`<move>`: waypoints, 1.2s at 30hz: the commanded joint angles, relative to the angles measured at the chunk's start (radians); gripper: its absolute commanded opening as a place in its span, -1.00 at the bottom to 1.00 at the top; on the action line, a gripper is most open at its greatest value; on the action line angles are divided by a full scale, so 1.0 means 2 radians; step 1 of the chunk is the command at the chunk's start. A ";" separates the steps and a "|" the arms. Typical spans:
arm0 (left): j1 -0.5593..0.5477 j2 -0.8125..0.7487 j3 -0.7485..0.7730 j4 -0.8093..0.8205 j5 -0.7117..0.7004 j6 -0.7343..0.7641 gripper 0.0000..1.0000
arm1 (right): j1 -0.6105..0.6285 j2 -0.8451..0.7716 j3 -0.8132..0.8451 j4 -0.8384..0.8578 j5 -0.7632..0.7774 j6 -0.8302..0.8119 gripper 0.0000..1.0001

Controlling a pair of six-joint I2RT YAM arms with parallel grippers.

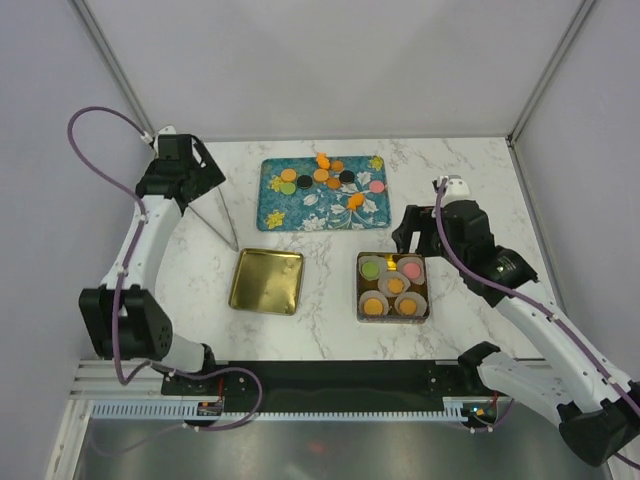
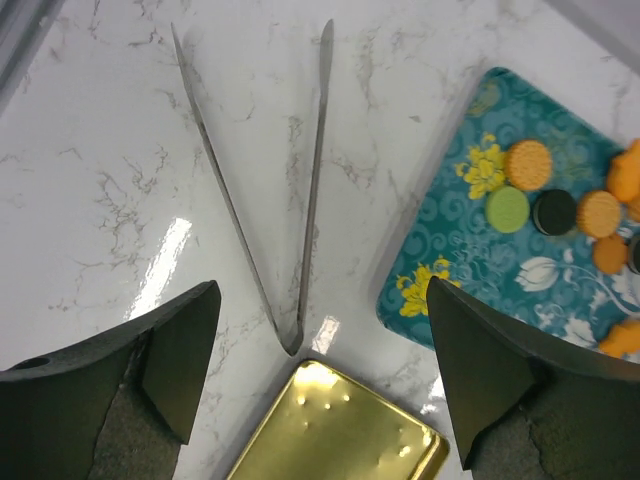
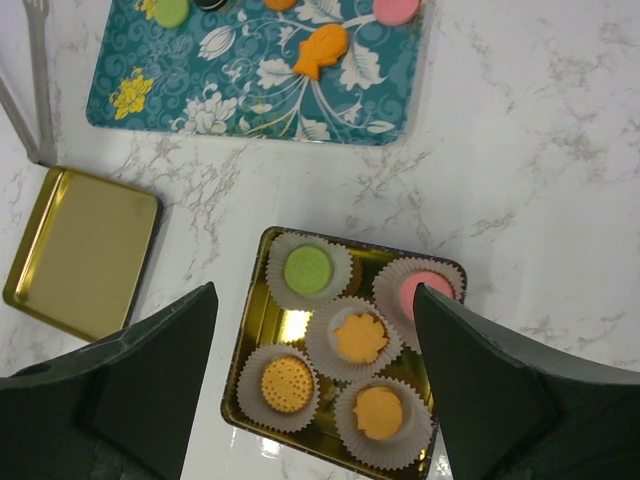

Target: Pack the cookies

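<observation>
Cookies (image 3: 360, 338) lie under the right gripper (image 3: 312, 292), which is open and holds nothing. Five sit in paper cups (image 3: 245, 385) in the gold tin (image 3: 245, 330), one each, so they stay apart. The left gripper (image 2: 322, 288), open too, hangs over the tongs (image 2: 311, 200) on the desk (image 2: 100, 200), and more cookies wait on the blue tray (image 2: 450, 270).

- Rectangular teal tray (image 1: 282, 207): white and yellow floral pattern.
- Small round cookies (image 2: 528, 165): orange, black, green, pink.
- Flat square metal lid (image 1: 267, 281): shiny gold.
- Stone tabletop (image 1: 330, 280): white marble, grey veins.
</observation>
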 commanded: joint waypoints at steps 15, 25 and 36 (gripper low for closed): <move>-0.169 -0.410 -0.176 -0.006 0.141 -0.037 0.69 | 0.272 0.287 0.101 0.099 0.172 0.154 0.39; -0.170 -0.454 -0.210 -0.022 0.180 -0.022 0.68 | 0.287 0.442 0.166 0.135 0.183 0.189 0.11; -0.170 -0.462 -0.212 -0.022 0.181 -0.014 0.68 | 0.281 0.511 0.212 0.141 0.175 0.201 0.05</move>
